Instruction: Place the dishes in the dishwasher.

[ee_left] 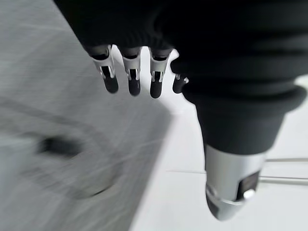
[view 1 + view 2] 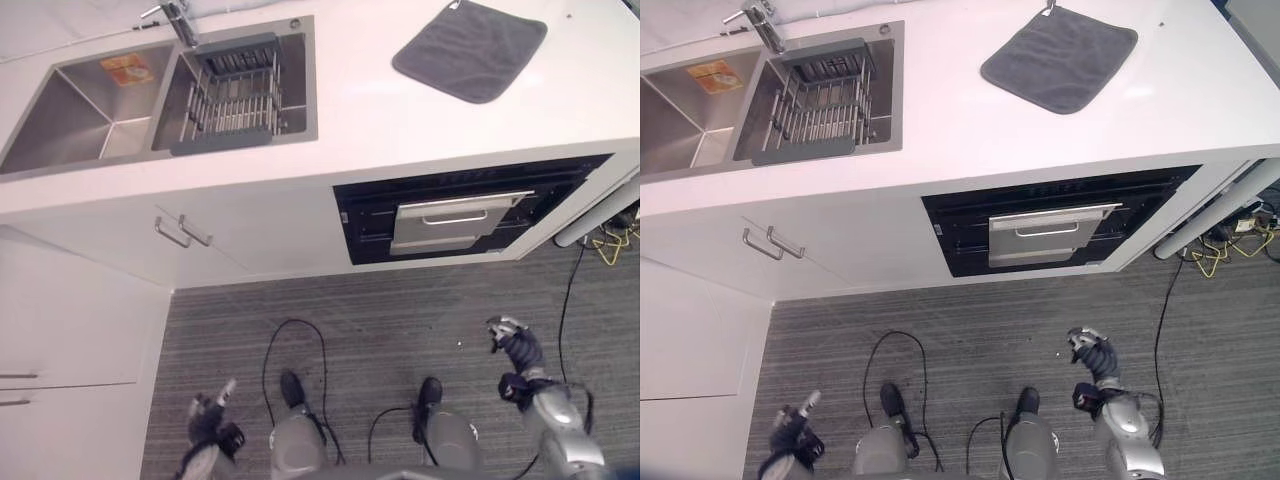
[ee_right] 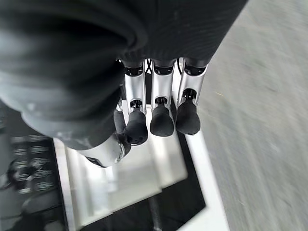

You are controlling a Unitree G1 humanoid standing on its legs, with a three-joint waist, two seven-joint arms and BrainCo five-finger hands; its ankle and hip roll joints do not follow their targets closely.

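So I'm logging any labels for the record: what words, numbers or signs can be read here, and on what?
None can be read.
Orange packet lying in the sink's left basin: has print, too small to make out.
Dishwasher front: no legible marking.
Grey cloth on the counter: plain.

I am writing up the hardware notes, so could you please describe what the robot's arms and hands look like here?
Both arms are silver-grey metal. The left hand and right hand each have silver fingers with dark rounded tips, and a dark ribbed cover over the back of the hand and wrist. The thumb is silver too.
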